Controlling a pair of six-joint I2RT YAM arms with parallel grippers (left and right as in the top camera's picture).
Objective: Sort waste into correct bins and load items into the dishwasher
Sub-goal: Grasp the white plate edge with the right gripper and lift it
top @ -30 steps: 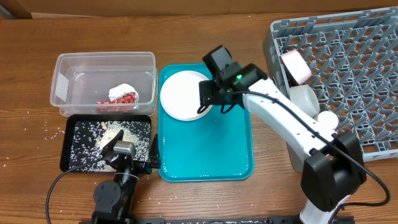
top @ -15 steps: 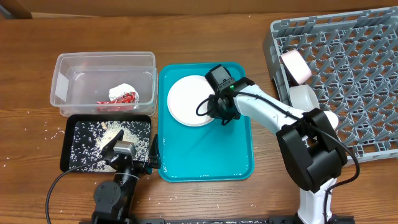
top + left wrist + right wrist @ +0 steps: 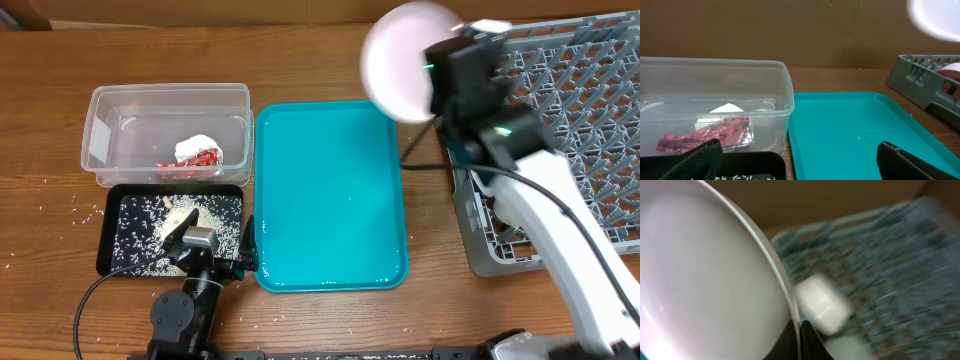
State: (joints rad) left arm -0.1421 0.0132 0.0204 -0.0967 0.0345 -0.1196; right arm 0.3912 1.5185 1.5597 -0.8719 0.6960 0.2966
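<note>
Facing upward, plate in right claw

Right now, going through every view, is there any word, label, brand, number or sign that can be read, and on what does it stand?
No text can be read in any view.
Red wrapper inside the clear tub: any print on it is too small and blurred to read.
Plate, teal tray, grey rack: no lettering or label shows.
</note>
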